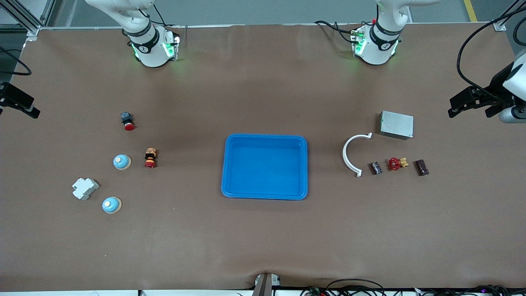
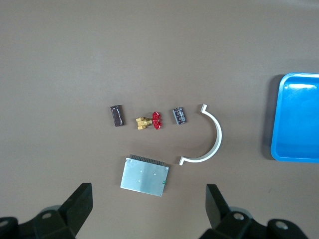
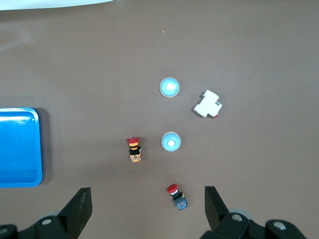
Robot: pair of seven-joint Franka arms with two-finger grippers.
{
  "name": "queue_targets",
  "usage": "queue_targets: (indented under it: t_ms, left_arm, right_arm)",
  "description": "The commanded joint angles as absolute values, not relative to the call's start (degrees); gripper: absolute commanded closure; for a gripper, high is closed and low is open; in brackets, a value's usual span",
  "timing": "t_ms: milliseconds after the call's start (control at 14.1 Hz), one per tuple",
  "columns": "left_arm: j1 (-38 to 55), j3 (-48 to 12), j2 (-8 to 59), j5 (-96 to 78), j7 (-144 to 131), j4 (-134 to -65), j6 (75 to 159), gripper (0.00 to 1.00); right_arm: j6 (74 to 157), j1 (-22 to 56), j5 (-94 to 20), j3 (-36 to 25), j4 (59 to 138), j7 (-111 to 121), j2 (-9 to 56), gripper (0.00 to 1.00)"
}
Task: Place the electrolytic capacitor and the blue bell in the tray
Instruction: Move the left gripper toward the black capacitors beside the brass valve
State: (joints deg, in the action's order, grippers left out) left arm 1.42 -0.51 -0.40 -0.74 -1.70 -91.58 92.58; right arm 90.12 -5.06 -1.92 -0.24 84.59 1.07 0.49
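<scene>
Waiting high with jaws wide open, the left gripper (image 2: 147,209) hangs over the grey metal box (image 2: 144,176) near the electrolytic capacitor (image 1: 375,167), while the right gripper (image 3: 147,211) hangs over two blue bells (image 1: 122,162) (image 1: 111,205); the tray (image 1: 230,172) lies between both groups.

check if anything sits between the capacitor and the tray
Yes: the white curved bracket lies on the table between the electrolytic capacitor and the blue tray. It lies flat, so lifting the capacitor over it should probably clear it.
</scene>
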Motion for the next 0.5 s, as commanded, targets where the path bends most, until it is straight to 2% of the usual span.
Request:
queue_targets:
  t_ms: [0, 425]
  left_arm:
    - [1.23, -0.62, -0.26, -0.09, -0.79, -91.41, 92.99, 0.00]
    - [0.27, -0.09, 1.31, 0.17, -0.70, -90.88, 92.99, 0.00]
  right_arm:
    - [90.09, -5.01, -2.29, 0.00, 85.52, 0.35, -0.53, 0.00]
    - [90.88, -5.27, -1.41, 0.00, 85.43, 0.35, -0.26, 0.00]
